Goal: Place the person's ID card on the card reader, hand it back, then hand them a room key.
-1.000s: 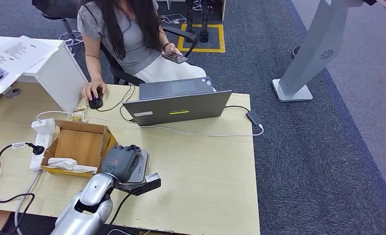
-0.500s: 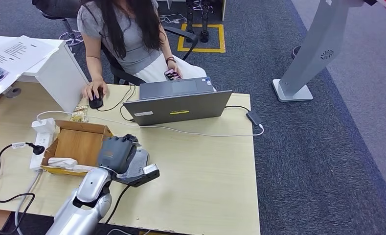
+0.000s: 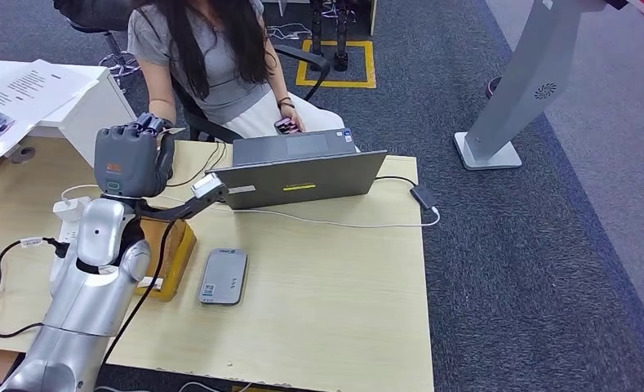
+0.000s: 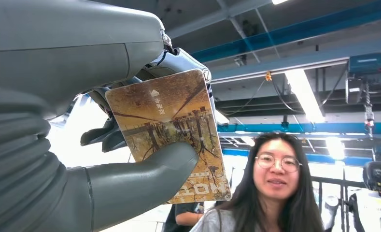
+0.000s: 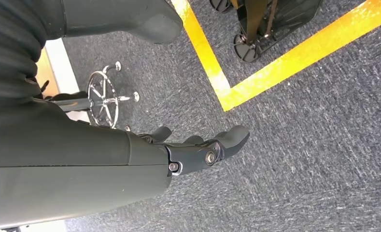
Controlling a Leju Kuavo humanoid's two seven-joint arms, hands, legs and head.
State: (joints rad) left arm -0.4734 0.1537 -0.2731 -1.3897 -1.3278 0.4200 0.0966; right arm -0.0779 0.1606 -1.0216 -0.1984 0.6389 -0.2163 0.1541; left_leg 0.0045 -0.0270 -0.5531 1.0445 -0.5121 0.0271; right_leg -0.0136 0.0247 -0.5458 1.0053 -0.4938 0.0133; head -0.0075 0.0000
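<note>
My left hand (image 3: 131,157) is raised above the table's far left, in front of the seated person (image 3: 212,57). In the left wrist view its thumb (image 4: 145,179) and fingers pinch a brown patterned card (image 4: 174,121), held up with the person's face behind it. The grey card reader (image 3: 223,276) lies flat on the table near the front, with nothing on it. My right hand (image 5: 198,145) hangs over the carpet with its fingers stretched out and nothing in them.
A grey laptop (image 3: 298,175) stands open at the table's far middle, its cable running right. A wooden box (image 3: 174,245) sits left of the reader, partly behind my left arm. A white power strip (image 3: 69,216) lies at the left. The person holds a phone (image 3: 286,125).
My left hand has lifted from the card reader, passed by the wooden box, and risen toward the person. The reader now lies uncovered. The person has lowered the phone to their lap.
</note>
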